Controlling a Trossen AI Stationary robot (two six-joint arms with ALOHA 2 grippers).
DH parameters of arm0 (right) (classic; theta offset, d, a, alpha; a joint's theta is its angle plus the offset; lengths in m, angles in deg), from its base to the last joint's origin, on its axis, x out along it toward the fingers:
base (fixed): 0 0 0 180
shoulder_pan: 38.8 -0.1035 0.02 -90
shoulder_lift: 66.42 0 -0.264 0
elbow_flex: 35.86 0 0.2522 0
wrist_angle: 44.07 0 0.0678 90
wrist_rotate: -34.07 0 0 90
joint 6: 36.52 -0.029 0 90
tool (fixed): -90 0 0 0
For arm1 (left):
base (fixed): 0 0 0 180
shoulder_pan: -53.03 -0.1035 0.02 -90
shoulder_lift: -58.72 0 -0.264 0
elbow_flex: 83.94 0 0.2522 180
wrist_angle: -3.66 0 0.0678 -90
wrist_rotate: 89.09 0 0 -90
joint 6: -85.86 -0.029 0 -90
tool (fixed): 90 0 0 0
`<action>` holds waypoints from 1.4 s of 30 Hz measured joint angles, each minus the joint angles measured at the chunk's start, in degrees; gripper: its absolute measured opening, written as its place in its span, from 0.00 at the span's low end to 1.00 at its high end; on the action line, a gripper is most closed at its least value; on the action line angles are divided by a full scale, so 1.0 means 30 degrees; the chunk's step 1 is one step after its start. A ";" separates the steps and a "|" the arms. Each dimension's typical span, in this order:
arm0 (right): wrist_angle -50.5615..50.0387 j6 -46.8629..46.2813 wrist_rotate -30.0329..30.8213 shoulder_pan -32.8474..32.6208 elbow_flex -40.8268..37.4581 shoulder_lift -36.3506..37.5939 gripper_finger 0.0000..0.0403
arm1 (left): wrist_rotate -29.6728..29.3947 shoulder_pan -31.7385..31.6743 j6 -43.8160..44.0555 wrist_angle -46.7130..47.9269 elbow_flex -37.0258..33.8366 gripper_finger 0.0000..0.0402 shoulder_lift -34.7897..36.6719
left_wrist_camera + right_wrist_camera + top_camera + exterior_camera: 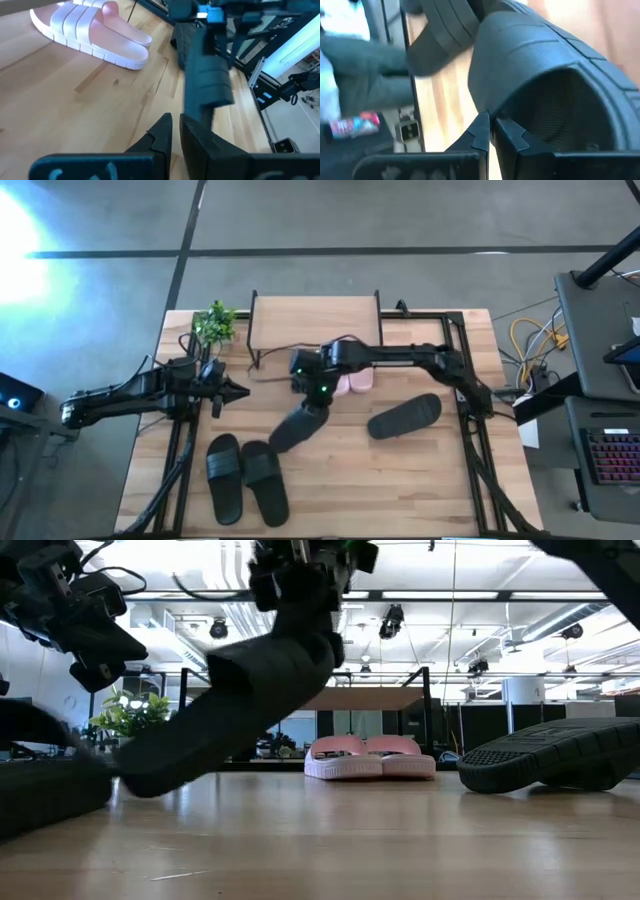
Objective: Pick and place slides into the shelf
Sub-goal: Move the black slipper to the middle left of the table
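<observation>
1. On the table's left side, the left gripper [240,391] waits with fingers shut and empty, near the plant [214,324]; it should stay put.
2. Two black sandals [246,478] lie side by side near the front edge, untouched.
3. At mid-table, the right gripper [310,392] is clamped on a black sandal [298,427], which hangs tilted, low end down. Lift it clear before travelling.
4. Carry it toward the shelf [315,318] at the back, avoiding the pink pair [356,381] in front.
5. Level it, then slide it in.
6. Farther right, another black sandal [404,416] lies for later.
</observation>
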 joint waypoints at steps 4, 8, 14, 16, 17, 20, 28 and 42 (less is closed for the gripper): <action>-0.0404 0.0923 0.0443 0.0020 0.2653 -0.1809 0.02 | -0.0001 -0.0005 0.0000 0.0007 0.0000 0.05 0.0006; -0.0095 0.1064 0.4141 0.0148 0.5677 -0.3378 0.04 | -0.0003 0.0000 0.0008 0.0001 0.0000 0.05 0.0005; 0.0854 -0.0031 0.4924 0.0385 0.5485 -0.3824 0.17 | 0.0004 0.0000 0.0022 0.0004 0.0000 0.05 0.0006; 0.0175 -0.0141 0.5394 0.0381 0.5315 -0.3891 0.25 | -0.0003 0.0000 0.0028 0.0053 0.0000 0.05 0.0019; 0.0237 -0.0140 0.5825 0.0353 0.5218 -0.3908 0.29 | 0.0004 0.0000 0.0022 -0.0007 0.0000 0.05 -0.0016; 0.0379 -0.0085 0.8132 0.0156 0.5215 -0.3872 0.40 | -0.0003 0.0000 0.0018 0.0038 0.0000 0.05 -0.0046; -0.1276 0.2061 1.9752 -0.0833 0.5921 -0.2981 0.52 | -0.0003 0.0000 -0.0014 0.0026 0.0000 0.05 -0.0121; -1.0114 -0.8509 1.1797 -0.1945 0.4021 -0.1248 0.44 | -0.0003 0.0000 -0.0036 0.0040 0.0000 0.05 -0.0101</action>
